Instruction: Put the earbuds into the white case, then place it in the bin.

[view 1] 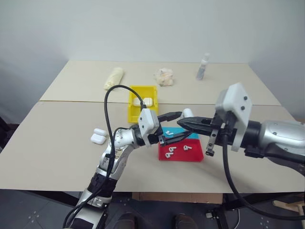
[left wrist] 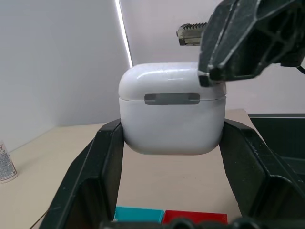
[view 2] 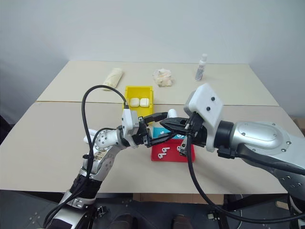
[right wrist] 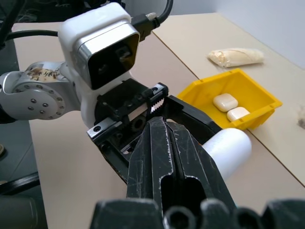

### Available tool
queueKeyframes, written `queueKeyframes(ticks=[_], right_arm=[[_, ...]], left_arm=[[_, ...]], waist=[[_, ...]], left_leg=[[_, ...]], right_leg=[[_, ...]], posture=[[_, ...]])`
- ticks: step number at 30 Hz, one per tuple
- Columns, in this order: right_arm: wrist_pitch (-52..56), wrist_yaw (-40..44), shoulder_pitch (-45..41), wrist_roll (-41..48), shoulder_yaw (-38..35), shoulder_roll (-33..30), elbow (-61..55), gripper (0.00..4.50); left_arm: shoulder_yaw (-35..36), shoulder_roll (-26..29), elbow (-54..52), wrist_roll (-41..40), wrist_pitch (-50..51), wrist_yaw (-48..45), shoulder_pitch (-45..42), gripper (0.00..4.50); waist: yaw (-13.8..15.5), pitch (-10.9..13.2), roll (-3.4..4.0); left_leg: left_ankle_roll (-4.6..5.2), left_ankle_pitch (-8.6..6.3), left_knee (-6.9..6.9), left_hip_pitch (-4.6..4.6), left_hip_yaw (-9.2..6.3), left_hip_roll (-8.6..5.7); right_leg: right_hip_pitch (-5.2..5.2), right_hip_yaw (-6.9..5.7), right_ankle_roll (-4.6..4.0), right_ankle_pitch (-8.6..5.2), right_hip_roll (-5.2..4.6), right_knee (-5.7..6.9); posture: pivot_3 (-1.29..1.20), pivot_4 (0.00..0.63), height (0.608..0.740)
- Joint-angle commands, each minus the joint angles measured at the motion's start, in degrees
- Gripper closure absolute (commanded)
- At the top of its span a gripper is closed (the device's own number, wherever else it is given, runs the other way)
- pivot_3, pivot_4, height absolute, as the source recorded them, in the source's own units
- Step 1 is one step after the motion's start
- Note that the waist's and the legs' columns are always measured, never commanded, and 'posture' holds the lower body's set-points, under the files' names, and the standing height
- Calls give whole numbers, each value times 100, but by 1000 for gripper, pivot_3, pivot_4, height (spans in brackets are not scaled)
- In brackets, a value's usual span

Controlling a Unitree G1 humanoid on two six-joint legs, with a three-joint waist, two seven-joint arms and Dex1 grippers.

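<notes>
While the white case (left wrist: pixel 171 109) is clamped between the two black fingers of the left gripper (view 1: pixel 177 128) at the centre of the head views, its lid looks shut, with the hinge strip facing the wrist camera. The right gripper (view 1: pixel 187 123) is seen right at the top of that case, its fingers pressed together with nothing visibly held between them; whether an earbud has actually gone inside can't be told.

Progress-wise, it's judged to be somewhere mid-cycle: two cases are already lying in the yellow bin (view 1: pixel 132 108), just above centre. A few earbuds (view 1: pixel 170 152) are left on the red tray (view 1: pixel 193 156), below the grippers, and two more cases (view 1: pixel 98 136) are parked on the table (view 1: pixel 57 148) at the left. So the held case remains to be dropped in the bin, and the rest is yet to be done.

Materials: the case is glossy, rounded plastic, pebble-like, probably slippery. The bin is bright, hard plastic with raised walls. The gripper fingers are matte black with ridged tips. The table is a flat, pale, dull surface.
</notes>
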Motion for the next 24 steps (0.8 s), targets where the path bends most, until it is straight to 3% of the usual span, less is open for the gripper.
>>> queueKeyframes(ticks=[1, 9, 14, 17, 20, 23, 24], right_arm=[[-104, 27, -23, 20, -274, -49, -123, 4480], [-78, -114, 198, 290, -675, -81, -56, 4480], [-584, -175, 315, 1192, -1596, 210, 78, 4480], [-633, -235, 547, 1281, -1895, 162, 108, 4480], [-617, -313, 867, 1093, -1926, 117, 84, 4480], [-688, -377, 1085, 1053, -1912, 150, 46, 4480], [-713, -389, 1136, 1041, -1901, 172, 35, 4480]], left_arm=[[79, -32, -176, -108, -158, -24, -56, 1762], [263, -31, -175, -182, -229, 93, -15, 1762], [375, 55, -104, -72, -304, 166, 66, 1762], [482, 106, -127, -22, -324, 316, 136, 1762], [712, -11, 108, 415, -595, 1083, 6, 1762], [1094, -329, 1001, 1225, -1228, 2586, -717, 1762], [1243, -379, 1258, 1401, -1031, 3120, -1050, 1762]], waist=[[0, 0, 0], [1, 0, 0], [2, 0, -1], [2, 0, -1], [4, 0, -1], [35, 1, -3], [49, 2, -5]], left_leg=[[0, 0, 0, 0, 0, 0], [0, 0, 0, 0, 0, 0], [0, 0, 0, 0, 0, 0], [0, 0, 0, 0, -1, 0], [0, 0, 0, 3, 0, 0], [5, 3, 0, 3, -1, -2], [7, 5, 1, 0, -2, -2]], right_leg=[[0, 0, 0, 0, 0, 1], [1, 0, -1, 1, 0, 0], [2, -1, 0, 1, 0, 0], [2, -1, 0, 1, 0, -1], [6, 0, 0, 2, 0, 0], [7, -1, 0, 10, 0, -1], [7, -4, 1, 16, 0, -7]], posture=[[0, 150, 740], [0, 150, 740], [0, 150, 740], [0, 150, 740], [0, 150, 740], [0, 150, 740], [0, 150, 740]])
